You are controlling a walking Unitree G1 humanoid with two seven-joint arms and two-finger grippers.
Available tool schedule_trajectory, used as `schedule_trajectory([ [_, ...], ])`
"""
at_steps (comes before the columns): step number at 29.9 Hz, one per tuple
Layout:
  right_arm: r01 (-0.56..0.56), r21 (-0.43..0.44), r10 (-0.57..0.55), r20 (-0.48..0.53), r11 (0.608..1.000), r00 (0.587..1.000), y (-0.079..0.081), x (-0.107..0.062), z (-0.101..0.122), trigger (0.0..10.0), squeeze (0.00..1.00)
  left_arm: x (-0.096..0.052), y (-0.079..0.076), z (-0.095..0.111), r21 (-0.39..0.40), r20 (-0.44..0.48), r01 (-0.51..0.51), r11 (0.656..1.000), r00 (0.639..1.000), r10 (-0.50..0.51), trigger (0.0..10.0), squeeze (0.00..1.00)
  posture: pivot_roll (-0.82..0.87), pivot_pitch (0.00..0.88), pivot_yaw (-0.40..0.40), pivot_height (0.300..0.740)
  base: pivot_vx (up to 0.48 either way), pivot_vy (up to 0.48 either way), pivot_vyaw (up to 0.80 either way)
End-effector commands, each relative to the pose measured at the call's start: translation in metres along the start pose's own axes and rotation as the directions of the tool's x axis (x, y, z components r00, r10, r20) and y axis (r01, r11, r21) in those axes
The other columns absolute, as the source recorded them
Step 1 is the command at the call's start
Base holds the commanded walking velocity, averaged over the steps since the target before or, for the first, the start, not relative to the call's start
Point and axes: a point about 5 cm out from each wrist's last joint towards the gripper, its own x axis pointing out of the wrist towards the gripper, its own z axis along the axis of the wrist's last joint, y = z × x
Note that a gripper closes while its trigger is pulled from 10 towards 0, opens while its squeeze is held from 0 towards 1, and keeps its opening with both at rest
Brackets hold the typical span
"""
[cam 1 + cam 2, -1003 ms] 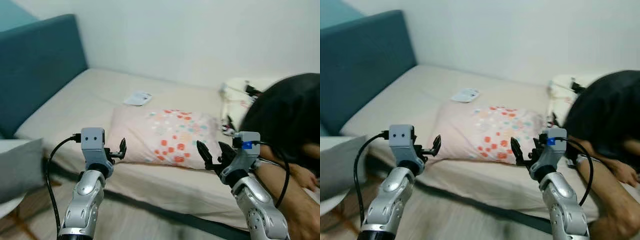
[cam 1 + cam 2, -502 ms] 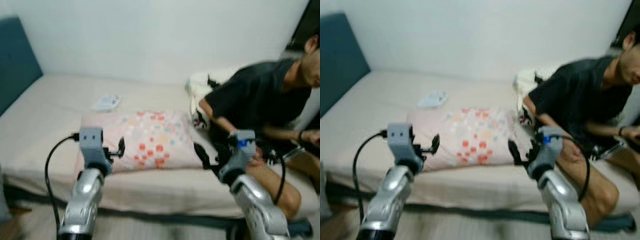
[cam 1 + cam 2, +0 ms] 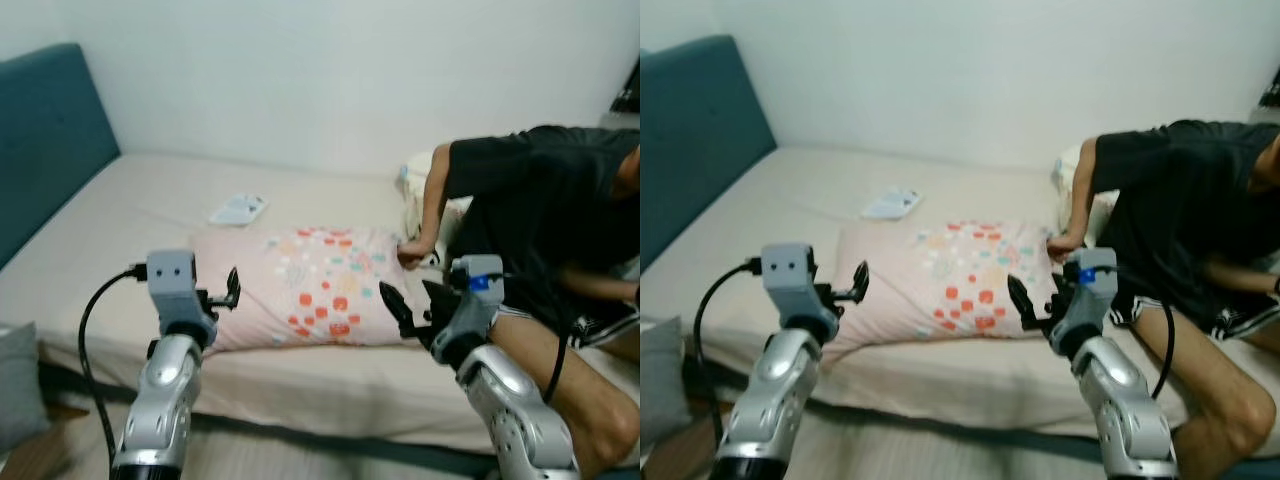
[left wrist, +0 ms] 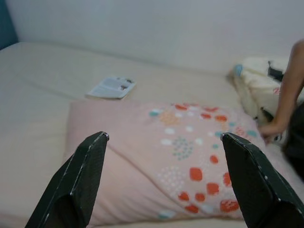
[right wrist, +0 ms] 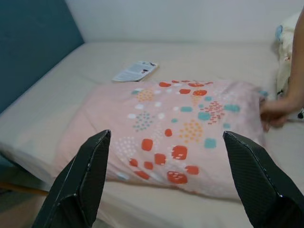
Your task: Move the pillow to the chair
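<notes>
Both pincers gape before the soft rectangular dotted pillow (image 3: 300,285).

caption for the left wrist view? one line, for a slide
Open left gripper facing a pink dotted pillow on the bed, a booklet behind it, a person's hand at its far corner.

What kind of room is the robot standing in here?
Most likely a bedroom in a home: a wide bed with a teal headboard, a flowered pillow lying on it, and a person sitting on its edge.
</notes>
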Motion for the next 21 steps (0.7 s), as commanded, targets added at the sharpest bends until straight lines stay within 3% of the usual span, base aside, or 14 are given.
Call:
schedule_trajectory([
  [1,-0.035,-0.001,0.035,0.014,0.999,0.999,0.008,0.002,0.002,10.0,0.00,-0.001,0.009,-0.002,0.017,-0.009,-0.030,0.999,1.000,0.030,10.0,0.00,-0.09,0.004,-0.004,0.740,0.285,0.000,0.00],
  [11,-0.032,0.021,0.031,0.008,0.999,0.999,0.006,0.002,0.002,10.0,0.00,-0.001,0.009,-0.003,0.015,-0.006,-0.028,0.999,1.000,0.029,10.0,0.00,-0.09,0.007,-0.001,0.740,0.290,0.000,0.00],
  [16,-0.020,0.010,0.020,-0.041,1.000,0.999,0.005,0.003,-0.003,10.0,0.00,-0.002,0.012,-0.003,0.013,-0.002,-0.032,0.999,0.999,0.032,10.0,0.00,-0.10,0.002,0.003,0.735,0.148,0.000,0.00],
  [18,0.004,0.005,-0.004,-0.044,1.000,0.999,0.003,0.002,-0.004,10.0,0.00,-0.004,0.017,-0.004,0.033,-0.009,-0.056,0.998,0.998,0.056,10.0,0.00,-0.09,0.000,0.004,0.725,0.000,0.000,0.00],
  [21,0.041,0.019,-0.040,-0.031,0.999,0.999,-0.001,-0.001,-0.004,10.0,0.00,-0.006,0.026,-0.004,0.128,0.000,-0.083,0.988,0.996,0.084,10.0,0.00,-0.09,0.000,0.005,0.715,0.000,0.000,0.00],
])
